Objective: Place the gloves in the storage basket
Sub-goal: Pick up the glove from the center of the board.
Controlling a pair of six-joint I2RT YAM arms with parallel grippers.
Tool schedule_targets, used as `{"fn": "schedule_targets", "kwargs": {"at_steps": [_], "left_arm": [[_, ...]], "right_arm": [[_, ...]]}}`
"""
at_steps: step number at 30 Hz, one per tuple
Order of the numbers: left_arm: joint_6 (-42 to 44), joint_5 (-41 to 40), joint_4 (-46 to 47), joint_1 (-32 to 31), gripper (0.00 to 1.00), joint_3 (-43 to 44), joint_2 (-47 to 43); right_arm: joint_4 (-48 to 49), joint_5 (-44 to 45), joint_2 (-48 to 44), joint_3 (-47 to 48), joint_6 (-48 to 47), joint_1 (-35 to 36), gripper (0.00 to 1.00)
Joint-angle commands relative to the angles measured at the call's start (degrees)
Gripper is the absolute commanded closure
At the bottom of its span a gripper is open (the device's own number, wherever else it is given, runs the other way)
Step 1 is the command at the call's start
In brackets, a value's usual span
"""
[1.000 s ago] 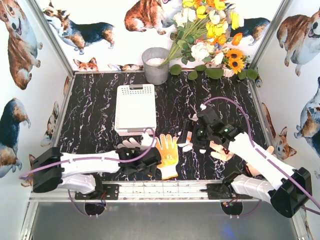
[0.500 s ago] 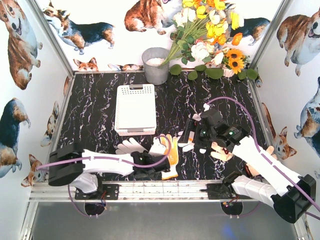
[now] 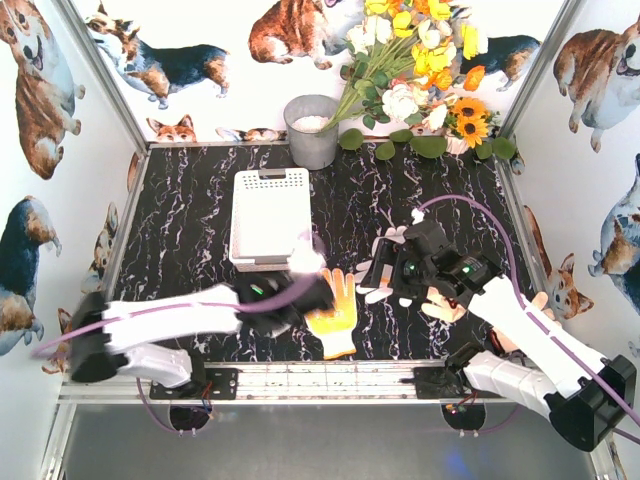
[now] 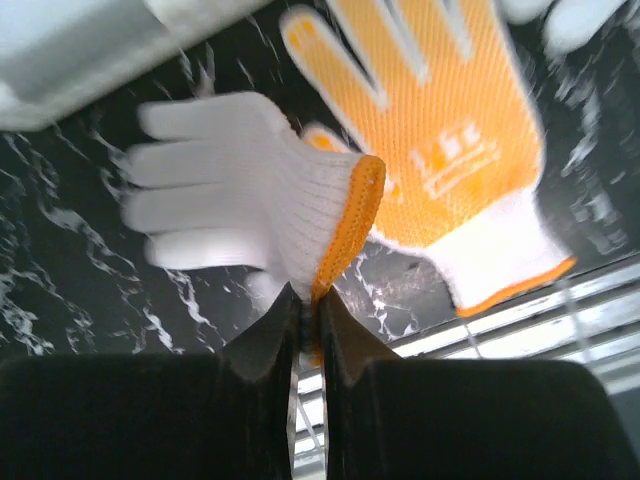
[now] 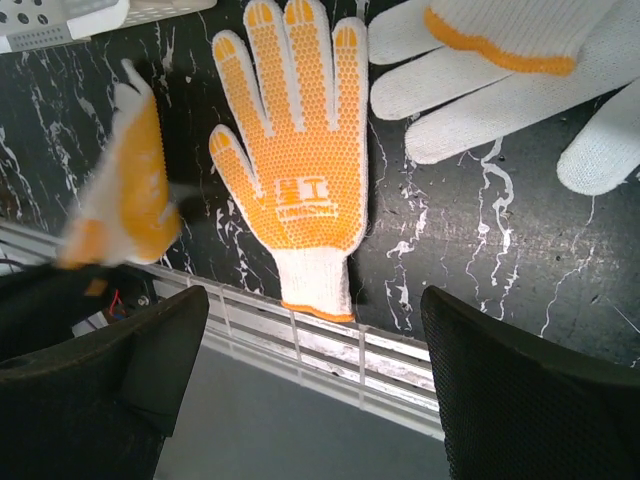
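Note:
My left gripper [image 4: 308, 300] is shut on the orange cuff of a white knit glove [image 4: 240, 190], which hangs lifted and blurred [image 3: 305, 262] just short of the near edge of the white storage basket [image 3: 270, 215]. An orange-palmed glove [image 3: 335, 310] lies flat on the table beside it, palm up [image 5: 300, 170]. My right gripper [image 5: 315, 300] stands open and empty over the table. Two more white gloves [image 5: 490, 60] lie next to it. A beige glove [image 3: 440, 305] shows partly under the right arm.
A grey metal bucket [image 3: 312, 130] stands behind the basket, with a bunch of flowers [image 3: 420, 70] at the back right. A metal rail [image 3: 320, 375] runs along the near table edge. Patterned walls close in both sides.
My left gripper has shut on the white glove's cuff and lifted it up and forward towards the basket. The right arm has barely moved.

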Motion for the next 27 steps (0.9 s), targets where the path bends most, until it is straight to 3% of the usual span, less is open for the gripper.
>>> {"fn": "schedule_targets", "kwargs": {"at_steps": [1, 6, 9, 13, 17, 21, 23, 27], "left_arm": [[12.1, 7.9, -5.1, 11.5, 1.0, 6.0, -9.7], [25.8, 28.8, -6.9, 24.7, 1.0, 11.7, -14.7], [30.3, 38.1, -7.7, 26.3, 1.0, 14.4, -14.6], [33.8, 42.3, -10.3, 26.4, 1.0, 17.9, -11.6], [36.1, 43.5, -11.4, 26.4, 1.0, 21.1, -8.9], [36.2, 44.7, -9.3, 26.4, 1.0, 21.4, -7.9], [35.9, 45.7, -8.6, 26.4, 1.0, 21.0, -7.4], [35.5, 45.3, -7.3, 26.4, 1.0, 20.2, -7.1]], "right_arm": [[1.2, 1.5, -2.0, 1.7, -0.5, 0.2, 0.09], [5.3, -3.1, -3.7, 1.2, -3.0, 0.2, 0.07], [9.4, -9.5, -4.1, 0.6, -5.9, 0.2, 0.06], [14.3, -17.7, -3.2, 0.8, -8.8, 0.8, 0.05], [17.1, -19.5, -1.2, 2.1, -9.7, 3.5, 0.04], [19.4, -16.7, 1.3, 0.8, 0.2, 3.8, 0.05], [23.5, -20.1, 2.9, -0.4, 8.0, 3.8, 0.08], [38.9, -22.2, 2.8, -7.3, 25.8, 5.1, 0.16]]}}
